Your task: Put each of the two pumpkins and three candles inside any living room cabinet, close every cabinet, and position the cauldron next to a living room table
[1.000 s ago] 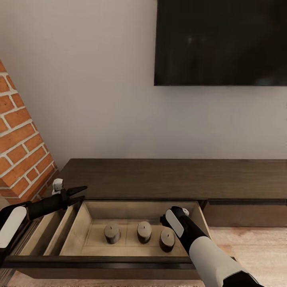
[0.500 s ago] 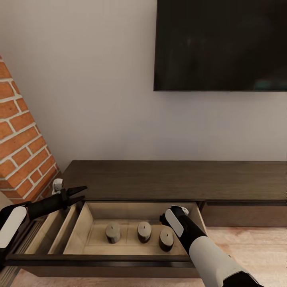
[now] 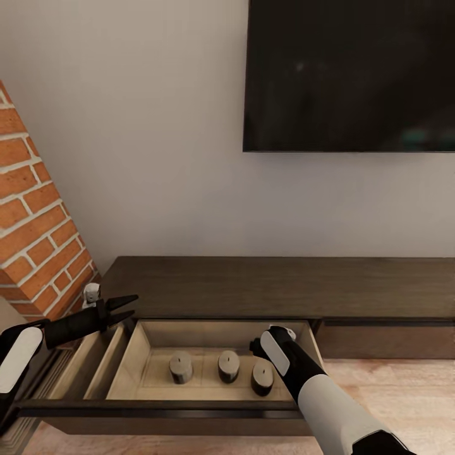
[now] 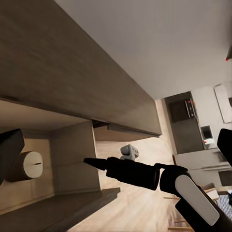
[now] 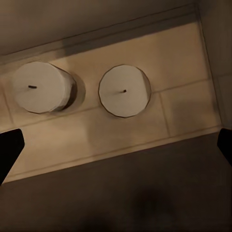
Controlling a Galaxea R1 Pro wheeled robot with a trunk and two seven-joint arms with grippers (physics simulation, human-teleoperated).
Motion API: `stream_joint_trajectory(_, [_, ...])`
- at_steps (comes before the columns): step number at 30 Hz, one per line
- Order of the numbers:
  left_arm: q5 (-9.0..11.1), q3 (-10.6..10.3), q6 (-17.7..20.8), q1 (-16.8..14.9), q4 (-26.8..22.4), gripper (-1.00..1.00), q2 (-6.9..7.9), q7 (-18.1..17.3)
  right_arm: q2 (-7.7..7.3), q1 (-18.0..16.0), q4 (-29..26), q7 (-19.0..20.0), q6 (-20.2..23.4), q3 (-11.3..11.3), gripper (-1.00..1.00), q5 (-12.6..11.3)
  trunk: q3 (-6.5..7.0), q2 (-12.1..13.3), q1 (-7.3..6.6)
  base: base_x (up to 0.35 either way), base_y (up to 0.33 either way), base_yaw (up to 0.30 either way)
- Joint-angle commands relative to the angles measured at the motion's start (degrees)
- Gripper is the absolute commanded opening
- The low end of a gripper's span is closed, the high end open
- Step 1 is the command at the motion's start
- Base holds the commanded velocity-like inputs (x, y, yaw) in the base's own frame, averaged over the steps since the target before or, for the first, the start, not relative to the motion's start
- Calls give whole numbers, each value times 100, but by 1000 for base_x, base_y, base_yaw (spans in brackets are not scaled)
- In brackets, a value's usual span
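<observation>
Shifted as a whole since a second ago, so head camera on the move rather than furniture; candles and both arms placed much as before against the drawer. Nearest the lens, dark front rail of the pulled-out drawer, with pale wooden lining behind it. Reaching down into its right end, right gripper, jaws spread wide and gripping nothing, hanging well above the drawer floor, higher than the top of the right candle and not touching it. Lined up beside it on the drawer floor, upright and apart from one another, middle candle and left candle. Judged as the close of the candle step: best done by lifting the right arm straight up and clear of the right candle and the drawer's side wall before any sideways move, then pushing the front rail squarely at its middle so the drawer runs in without knocking the row over. Further left, above a second open compartment, left gripper, jaws parted and empty, touching nothing. Beyond, flat dark top of the cabinet. Behind that, brick wall at the left and black television on the pale wall. Pumpkins and cauldron left for later.
</observation>
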Motion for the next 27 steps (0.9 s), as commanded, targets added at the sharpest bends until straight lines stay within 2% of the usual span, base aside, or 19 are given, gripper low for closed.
stream_joint_trajectory(1, [-3, 3, 0, 0, 0, 100, 0, 0, 0, 0, 0, 0, 0, 0, 100, -1, 18, 42, -23, 0, 0, 0])
stream_joint_trajectory(16, [-3, 7, 0, 0, 0, 100, 0, 0, 6, 0, 0, 3, -18, 0, 100, -1, 288, 643, -352, -2, 0, 0])
stream_joint_trajectory(27, [-3, 5, 0, 0, 0, 100, 9, 0, 17, 0, -1, 8, -26, 8, 100, 7, 485, 1084, -594, -108, 0, 0])
